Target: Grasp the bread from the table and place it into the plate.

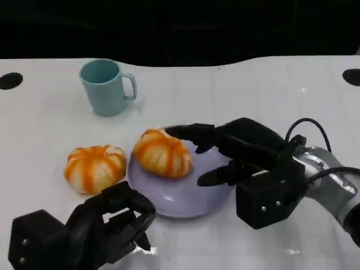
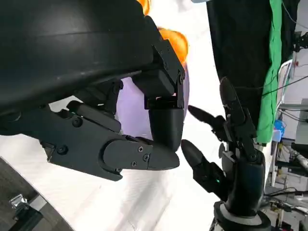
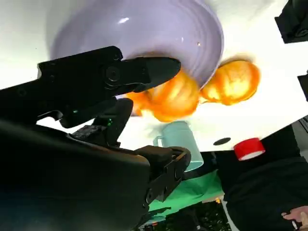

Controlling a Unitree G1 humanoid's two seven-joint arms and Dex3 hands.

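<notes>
One orange-striped bread (image 1: 163,153) lies on the left rim of the purple plate (image 1: 185,203). A second bread (image 1: 94,167) sits on the white table just left of the plate. My right hand (image 1: 236,152) hovers over the plate with its fingers spread; one fingertip (image 1: 174,133) reaches the far side of the bread on the plate, and the thumb stays apart from it. In the right wrist view one bread lies on the plate's edge and the other beside the plate. My left hand (image 1: 95,228) hovers at the near left, fingers curled in on nothing.
A teal mug (image 1: 107,87) stands at the back left. Black round holes (image 1: 10,80) (image 1: 351,76) mark the table's far corners. The right wrist view shows a red roll (image 3: 249,148) beyond the table. Bare table lies in front of the plate.
</notes>
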